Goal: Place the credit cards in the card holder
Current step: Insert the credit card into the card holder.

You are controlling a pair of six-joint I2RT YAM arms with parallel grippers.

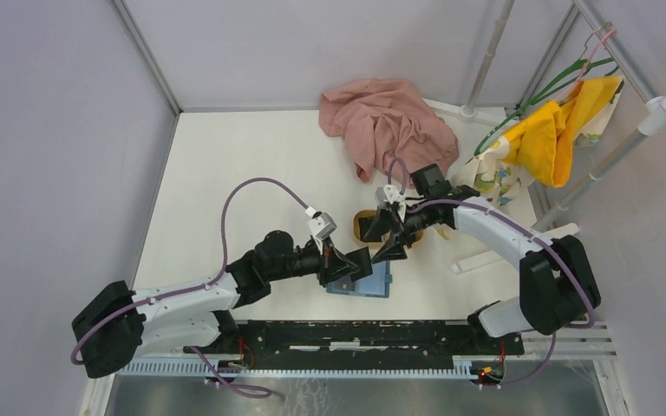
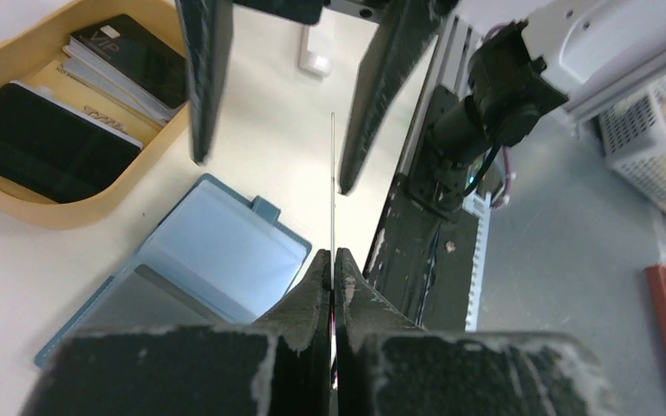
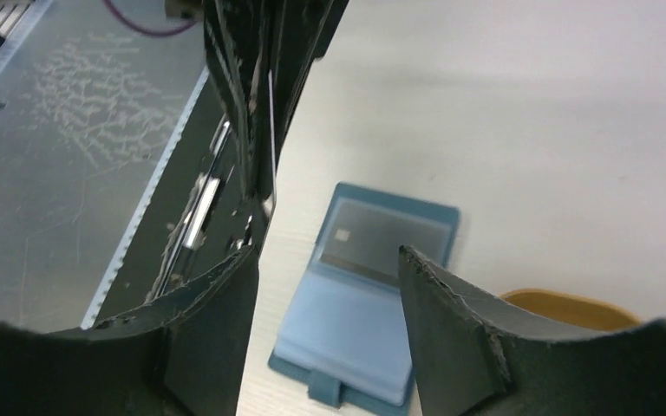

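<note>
The card holder (image 1: pixel 373 284) lies open on the table, light blue inside; a dark card sits in its clear pocket (image 3: pixel 380 238). My left gripper (image 2: pixel 333 256) is shut on one credit card (image 2: pixel 333 173), seen edge-on as a thin line and held above the holder (image 2: pixel 208 260). From above, that card (image 1: pixel 361 260) is a black rectangle. My right gripper (image 3: pixel 329 264) is open with nothing between its fingers, just off the card's far end and above the holder (image 3: pixel 373 321). More credit cards (image 2: pixel 48 143) lie in the tan wooden tray (image 2: pixel 69 208).
The wooden tray (image 1: pixel 366 215) sits just behind the holder. A pink cloth (image 1: pixel 386 121) lies at the back. Yellow fabric (image 1: pixel 564 130) hangs on a rack at the right. A black rail (image 1: pixel 355 334) runs along the table's near edge.
</note>
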